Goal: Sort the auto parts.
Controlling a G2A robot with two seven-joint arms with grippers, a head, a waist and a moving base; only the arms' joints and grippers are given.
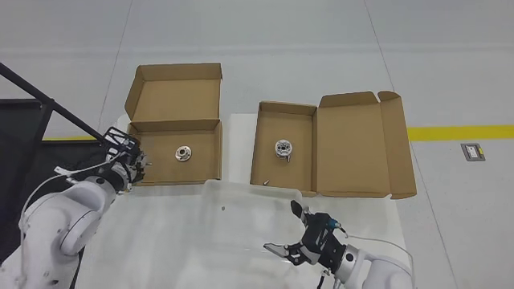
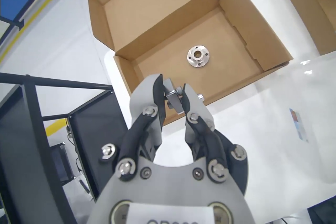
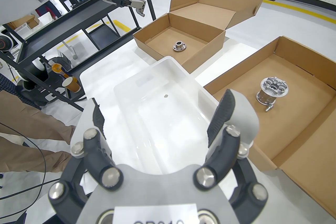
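Two grippers: we find the left gripper [image 2: 173,93] clamped on a small metal bracket [image 2: 172,101] at the outer edge of the left cardboard box [image 1: 165,164]. The right gripper [image 3: 163,104] is spread wide and empty above a clear plastic bin [image 3: 147,93]. We count two boxes: one flange [image 1: 183,154] lies in the left, one hub [image 1: 283,148] and two bolts [image 3: 268,108] in the right cardboard box [image 1: 273,124].

The left open brown cardboard box [image 2: 249,22] and the right open brown cardboard box [image 3: 302,49] are matt, fibrous board. The round flanged silver disc [image 2: 198,55] is machined metal with a soft sheen. The ribbed silver cylinder [image 3: 273,91] looks like duller cast metal. The small flat silver bracket [image 2: 173,103] is bright, polished metal. The clear rectangular plastic tub [image 3: 173,59] is smooth and glossy. The left gripper [image 2: 173,89] and right gripper [image 3: 162,104] have matt grey plastic fingers, black ribbed rubbery pads [image 3: 220,114] and shiny metal screws
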